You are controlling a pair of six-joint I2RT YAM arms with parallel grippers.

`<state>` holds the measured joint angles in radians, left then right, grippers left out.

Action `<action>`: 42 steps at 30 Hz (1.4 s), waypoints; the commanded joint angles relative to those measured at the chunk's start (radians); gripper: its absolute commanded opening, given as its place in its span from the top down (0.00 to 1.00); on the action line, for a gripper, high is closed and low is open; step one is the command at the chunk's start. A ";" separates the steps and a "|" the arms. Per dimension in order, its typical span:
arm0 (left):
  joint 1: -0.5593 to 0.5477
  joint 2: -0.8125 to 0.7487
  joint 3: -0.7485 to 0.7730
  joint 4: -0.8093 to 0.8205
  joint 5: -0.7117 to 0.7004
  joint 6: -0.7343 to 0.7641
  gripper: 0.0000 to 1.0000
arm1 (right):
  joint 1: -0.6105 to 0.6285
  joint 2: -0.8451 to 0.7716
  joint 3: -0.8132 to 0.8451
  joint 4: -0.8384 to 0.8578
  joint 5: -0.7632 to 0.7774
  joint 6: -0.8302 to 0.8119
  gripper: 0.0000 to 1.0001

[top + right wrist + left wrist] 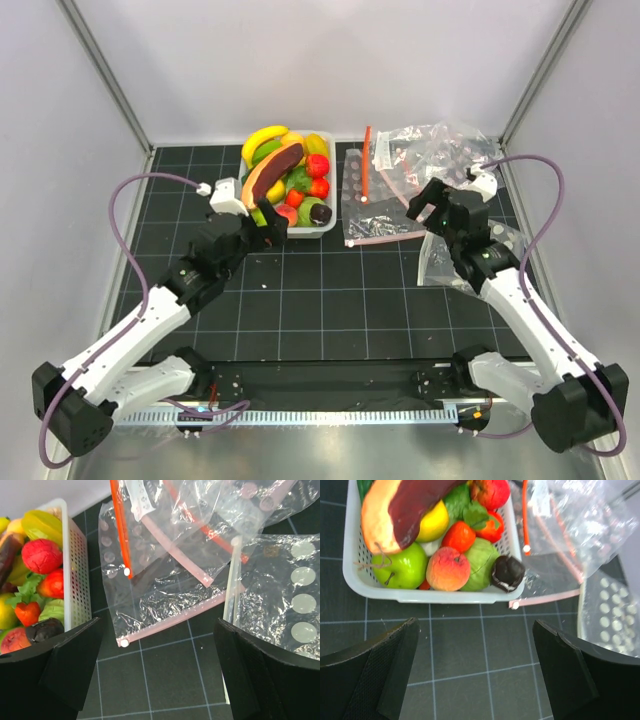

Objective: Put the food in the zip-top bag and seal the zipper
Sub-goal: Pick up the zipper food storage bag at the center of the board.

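The food (285, 172) is piled in a white tub (322, 232): bananas, strawberries, green pieces, a peach and a brown-purple oblong. The clear dotted zip-top bag (365, 205) lies flat just right of the tub, its pink zipper (366, 165) along its near edge. My left gripper (268, 222) is open and empty at the tub's near edge; the left wrist view shows the food (449, 567) just beyond its jaws (475, 626). My right gripper (420, 205) is open and empty, hovering over the bag's (150, 580) near edge, with the zipper (119, 530) ahead of it.
More clear bags (440, 145) are heaped at the back right. Another bag with large white dots (292, 605) lies right of my right gripper. The tub wall (77, 580) is close on its left. Metal frame posts stand at the back corners.
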<state>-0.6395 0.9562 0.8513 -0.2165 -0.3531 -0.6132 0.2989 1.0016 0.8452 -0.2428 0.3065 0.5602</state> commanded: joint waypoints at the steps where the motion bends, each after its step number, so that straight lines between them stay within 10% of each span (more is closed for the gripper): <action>1: 0.001 0.021 -0.008 0.148 0.032 0.047 0.00 | -0.001 0.055 0.028 0.077 -0.069 -0.017 0.01; 8: 0.000 0.026 -0.027 0.146 0.055 0.050 0.00 | 0.000 0.291 0.150 0.175 -0.241 -0.082 0.26; 31: -0.025 -0.011 -0.032 0.149 0.151 0.026 0.00 | 0.103 1.282 1.065 -0.076 0.103 -0.330 0.36; 36: -0.032 -0.007 -0.023 0.140 0.152 0.026 0.00 | 0.103 1.296 1.060 -0.061 0.129 -0.344 0.55; 39: -0.037 0.003 -0.015 0.128 0.144 0.030 0.00 | 0.103 1.295 1.069 -0.078 0.151 -0.345 0.94; 42: -0.038 0.016 -0.006 0.123 0.140 0.033 0.00 | 0.105 1.252 1.025 -0.067 0.155 -0.356 0.99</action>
<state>-0.6720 0.9611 0.8131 -0.1089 -0.2157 -0.5762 0.3985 2.3104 1.8648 -0.3199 0.4194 0.2256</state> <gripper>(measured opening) 0.996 0.027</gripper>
